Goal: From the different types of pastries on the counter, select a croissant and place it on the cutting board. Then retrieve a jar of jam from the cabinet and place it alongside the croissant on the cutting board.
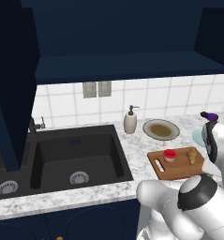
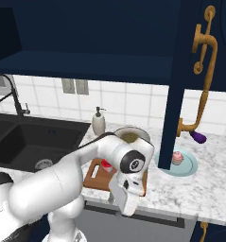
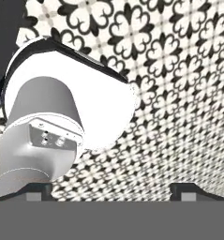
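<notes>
On the wooden cutting board, right of the sink, stand the red-lidded jar of jam and the golden croissant, a short gap between them. From the right side, my arm covers much of the board, and the jar peeks out beside it. The pink-frosted cupcake rests on a teal plate. My gripper hangs higher than the counter top, near its front edge, tilted back toward my base. Its tips stand wide apart over patterned floor, open with nothing between them.
The navy cabinet door with its brass handle hangs open over the counter. The black sink, a soap dispenser, a plate with brown contents and a purple eggplant sit nearby.
</notes>
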